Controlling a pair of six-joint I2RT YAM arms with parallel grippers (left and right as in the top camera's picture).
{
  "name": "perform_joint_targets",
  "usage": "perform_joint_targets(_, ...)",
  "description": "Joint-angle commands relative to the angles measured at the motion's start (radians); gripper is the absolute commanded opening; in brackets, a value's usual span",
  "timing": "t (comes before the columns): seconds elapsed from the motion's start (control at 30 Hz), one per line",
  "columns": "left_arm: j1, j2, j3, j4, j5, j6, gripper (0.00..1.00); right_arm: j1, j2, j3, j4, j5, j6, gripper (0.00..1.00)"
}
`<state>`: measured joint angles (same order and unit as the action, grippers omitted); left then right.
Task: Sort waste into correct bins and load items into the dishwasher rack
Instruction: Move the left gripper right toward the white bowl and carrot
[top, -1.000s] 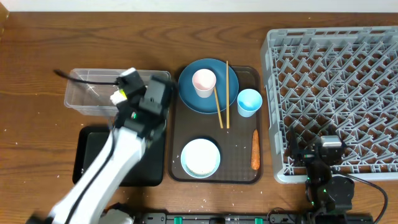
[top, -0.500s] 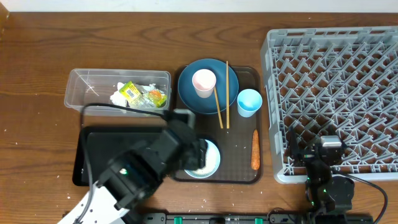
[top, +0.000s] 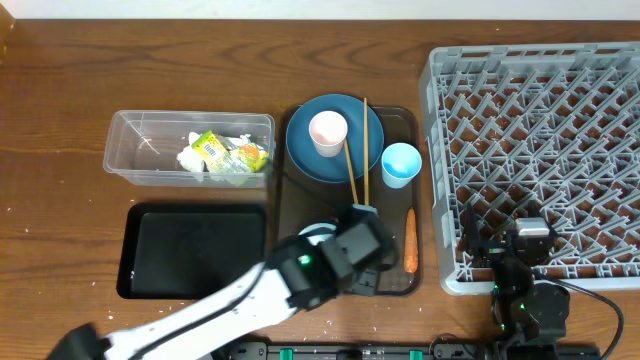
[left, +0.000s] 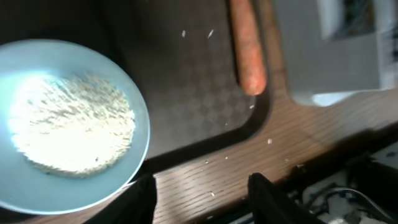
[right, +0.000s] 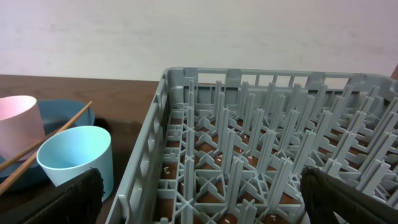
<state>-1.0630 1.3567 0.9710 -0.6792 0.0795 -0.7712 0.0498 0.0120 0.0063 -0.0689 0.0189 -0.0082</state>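
Glossy wood-grain table (top: 60, 100), clear plastic tub (top: 140, 150), matt grey plastic rack (top: 540, 100), textured brown tray (left: 186, 93).

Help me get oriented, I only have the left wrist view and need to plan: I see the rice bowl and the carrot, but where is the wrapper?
Observer: The wrapper lies in the clear tub, beside the white paper.
Operator: And the cups?
Observer: The pink cup stands on the plate; the blue cup stands on the brown tray beside it.
Operator: Right gripper?
Observer: The right gripper is open, holding nothing, at the corner of the rack nearest the brown tray.
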Motion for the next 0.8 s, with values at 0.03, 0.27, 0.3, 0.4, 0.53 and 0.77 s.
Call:
perform_joint_targets(0.03,-0.005,0.095,-0.004,0.005,-0.013,-0.013,0.47,-0.01,-0.005,-0.001,-0.004,0.0,-0.004,0.99)
perform_joint_targets(0.27,-0.005,0.194,-0.004,0.008,-0.062,-0.012,0.47,-0.01,-0.005,-0.001,-0.004,0.0,-0.004,0.99)
perform_joint_targets(0.3,-0.005,0.201,-0.004,0.008,-0.074,-0.012,0.47,-0.01,-0.005,-0.001,-0.004,0.0,-0.004,0.99)
perform_joint_targets(0.4,-0.005,0.217,-0.004,0.016,-0.104,-0.012,0.46,-0.01,-0.005,-0.001,-0.004,0.0,-0.004,0.99)
perform_joint_targets(0.53,-0.005,0.228,-0.004,0.035,-0.154,-0.012,0.41,-0.01,-0.005,-0.001,-0.004,0.0,-0.004,0.99)
perform_joint_targets(0.77,-0.005,0.232,-0.004,0.049,-0.2,-0.012,0.39,-0.01,-0.005,-0.001,-0.004,0.0,-0.004,0.99)
